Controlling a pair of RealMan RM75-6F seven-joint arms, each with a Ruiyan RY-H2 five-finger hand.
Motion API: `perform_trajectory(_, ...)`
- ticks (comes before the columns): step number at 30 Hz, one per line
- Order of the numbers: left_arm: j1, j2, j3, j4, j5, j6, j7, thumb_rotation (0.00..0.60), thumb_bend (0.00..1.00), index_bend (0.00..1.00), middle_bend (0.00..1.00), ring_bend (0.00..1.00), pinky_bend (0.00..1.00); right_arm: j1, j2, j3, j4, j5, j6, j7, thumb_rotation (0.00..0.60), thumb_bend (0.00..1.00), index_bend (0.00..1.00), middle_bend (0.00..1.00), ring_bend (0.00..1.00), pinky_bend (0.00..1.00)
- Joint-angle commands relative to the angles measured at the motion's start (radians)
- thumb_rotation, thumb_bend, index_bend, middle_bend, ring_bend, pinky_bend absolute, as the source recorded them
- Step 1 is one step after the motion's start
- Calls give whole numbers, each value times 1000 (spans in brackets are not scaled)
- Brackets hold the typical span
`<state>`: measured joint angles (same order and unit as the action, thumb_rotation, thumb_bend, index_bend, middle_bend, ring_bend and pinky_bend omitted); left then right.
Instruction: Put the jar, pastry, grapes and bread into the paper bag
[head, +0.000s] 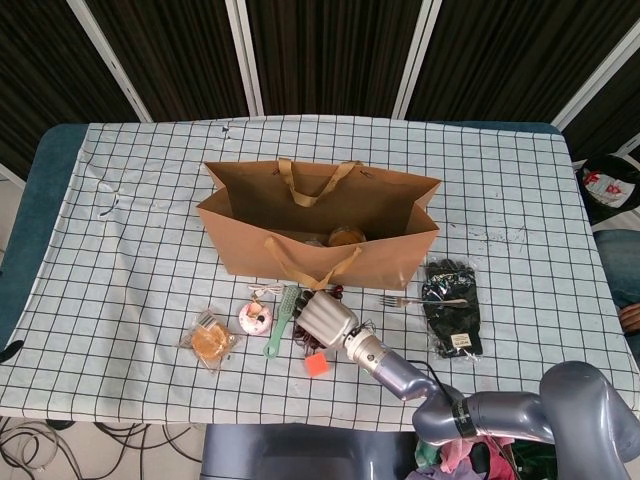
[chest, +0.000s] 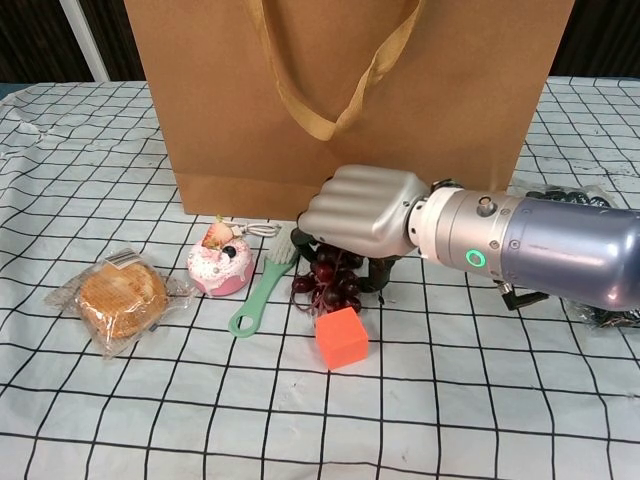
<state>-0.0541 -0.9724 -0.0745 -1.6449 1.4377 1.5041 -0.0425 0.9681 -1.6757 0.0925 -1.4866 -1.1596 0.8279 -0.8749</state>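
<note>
My right hand (chest: 362, 208) (head: 325, 320) lies over the dark red grapes (chest: 335, 283), just in front of the paper bag (chest: 450, 90) (head: 385, 265). Its fingers curl down around the bunch with the thumb at the right side, and the grapes still touch the cloth. A pink pastry (chest: 220, 265) (head: 255, 318) stands left of the hand. Further left lies the wrapped bread (chest: 122, 297) (head: 211, 342). The head view shows a jar (head: 347, 236) inside the open bag. No view shows my left hand.
An orange cube (chest: 341, 337) (head: 317, 364) sits right in front of the grapes. Between the pastry and the grapes lies a green brush (chest: 258, 295). A fork (head: 420, 300) and a packet of black gloves (head: 452, 305) lie right of the hand.
</note>
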Motion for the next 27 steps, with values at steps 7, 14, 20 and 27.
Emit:
perform_trajectory(7, -1, -2, 1, -1, 1, -2, 8, 600, 105, 161, 68, 28, 129, -10, 41, -12, -39, 30, 19, 9, 600, 318, 447, 365, 357, 226)
perform_trajectory(14, -1, -5, 3, -4, 1, -1, 17, 600, 105, 161, 68, 28, 129, -22, 68, -37, -60, 28, 24, 33, 600, 350, 457, 385, 377, 228)
perform_trajectory(20, -2, -6, 2, -6, -3, -4, 22, 600, 105, 161, 68, 28, 130, -26, 66, -51, -63, 9, 30, 48, 600, 396, 494, 401, 395, 240)
perform_trajectory(27, 0, -4, 2, -4, -3, 0, 16, 600, 105, 161, 68, 28, 131, -28, 54, -53, -45, -20, 26, 107, 600, 517, 587, 472, 458, 282)
